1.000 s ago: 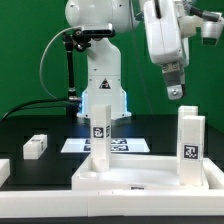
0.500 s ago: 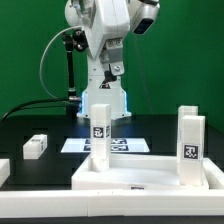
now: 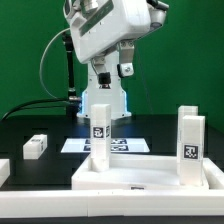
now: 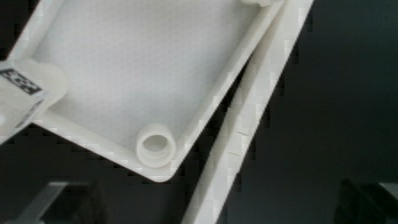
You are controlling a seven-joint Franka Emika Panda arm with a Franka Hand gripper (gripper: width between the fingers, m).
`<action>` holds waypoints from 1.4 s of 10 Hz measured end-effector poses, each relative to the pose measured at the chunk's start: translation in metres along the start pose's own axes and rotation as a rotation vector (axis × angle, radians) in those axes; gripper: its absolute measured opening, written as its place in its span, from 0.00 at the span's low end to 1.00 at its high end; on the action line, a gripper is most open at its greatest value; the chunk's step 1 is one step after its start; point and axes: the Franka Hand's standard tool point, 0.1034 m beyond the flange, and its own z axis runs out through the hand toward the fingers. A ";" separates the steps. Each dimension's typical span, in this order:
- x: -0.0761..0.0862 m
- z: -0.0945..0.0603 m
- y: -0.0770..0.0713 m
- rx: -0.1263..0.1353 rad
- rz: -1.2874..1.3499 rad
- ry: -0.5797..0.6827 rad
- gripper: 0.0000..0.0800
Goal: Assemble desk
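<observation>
The white desk top (image 3: 140, 176) lies upside down at the front, rim up. Three square white legs stand upright in it: one with a marker tag near the middle (image 3: 100, 134), two on the exterior view's right (image 3: 189, 145). A loose leg (image 3: 35, 146) lies on the black table at the exterior view's left. My gripper (image 3: 125, 67) hangs high above the desk, behind the middle leg, empty. In the wrist view the desk top (image 4: 143, 70) shows a round empty socket (image 4: 157, 144) in one corner and a tagged leg (image 4: 18, 86). The gripper (image 4: 214, 205) has its dark fingertips wide apart.
The marker board (image 3: 125, 145) lies flat behind the desk top. Another white part (image 3: 3, 170) sits at the exterior view's left edge. The robot base (image 3: 103, 85) and a black cable stand at the back before a green wall.
The arm has swung from the exterior view's upper right to above the middle of the desk and turned its wrist. The desk parts have not moved.
</observation>
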 end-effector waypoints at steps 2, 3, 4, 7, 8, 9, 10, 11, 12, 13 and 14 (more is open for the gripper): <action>0.006 0.005 0.038 -0.007 -0.315 -0.029 0.81; 0.013 0.006 0.060 -0.015 -0.405 -0.041 0.81; 0.020 0.008 0.078 -0.028 -0.493 -0.067 0.81; 0.035 0.006 0.106 -0.054 -0.660 -0.156 0.81; 0.034 0.007 0.108 -0.056 -0.661 -0.174 0.81; 0.034 0.008 0.109 -0.059 -0.658 -0.173 0.81; 0.032 0.013 0.123 -0.079 -0.647 -0.247 0.81; 0.039 0.016 0.153 -0.142 -0.636 -0.397 0.81; 0.054 0.014 0.173 -0.235 -0.646 -0.498 0.81; 0.064 0.016 0.181 -0.265 -0.677 -0.518 0.81; 0.064 0.020 0.187 -0.257 -0.712 -0.531 0.81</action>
